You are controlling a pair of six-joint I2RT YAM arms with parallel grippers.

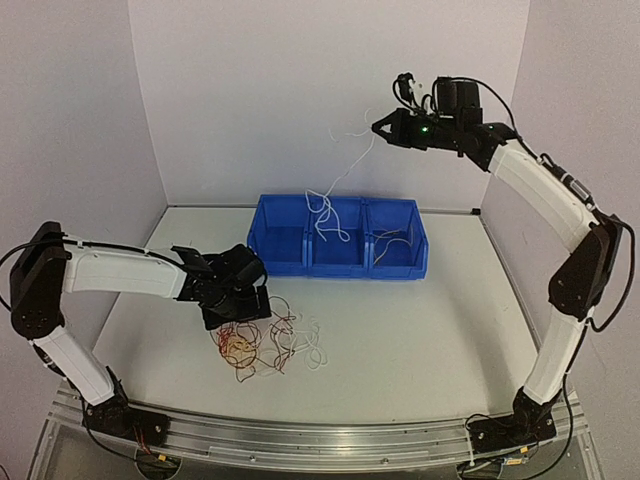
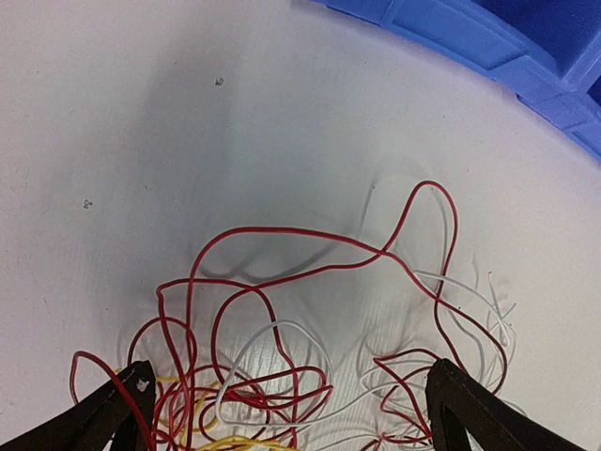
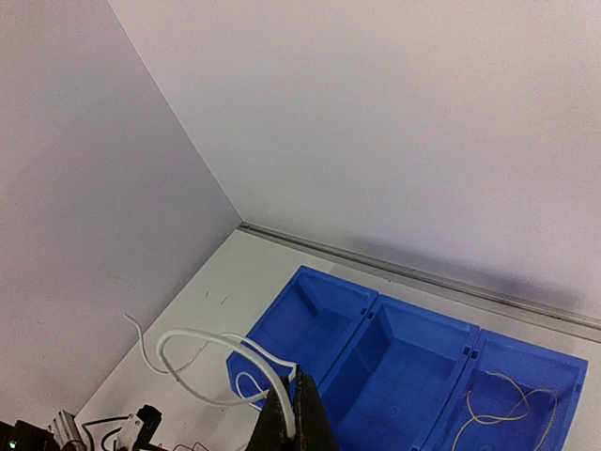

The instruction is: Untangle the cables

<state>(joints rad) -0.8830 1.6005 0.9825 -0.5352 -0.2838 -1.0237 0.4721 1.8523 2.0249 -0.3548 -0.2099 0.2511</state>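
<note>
While the left gripper hangs wide open over the cables just in front of the blue bin, the right gripper high above the bin pinches a white cable dangling into it. Only the left wrist view shows red loops between the spread fingers.

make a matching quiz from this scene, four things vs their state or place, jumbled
1 left gripper
2 right gripper
3 blue bin
4 cable bundle

a shut on a white cable, raised high
b on the table, nearer than the bin
c open, above the bundle
d at the back of the table

Pairs: 1-c, 2-a, 3-d, 4-b
</note>
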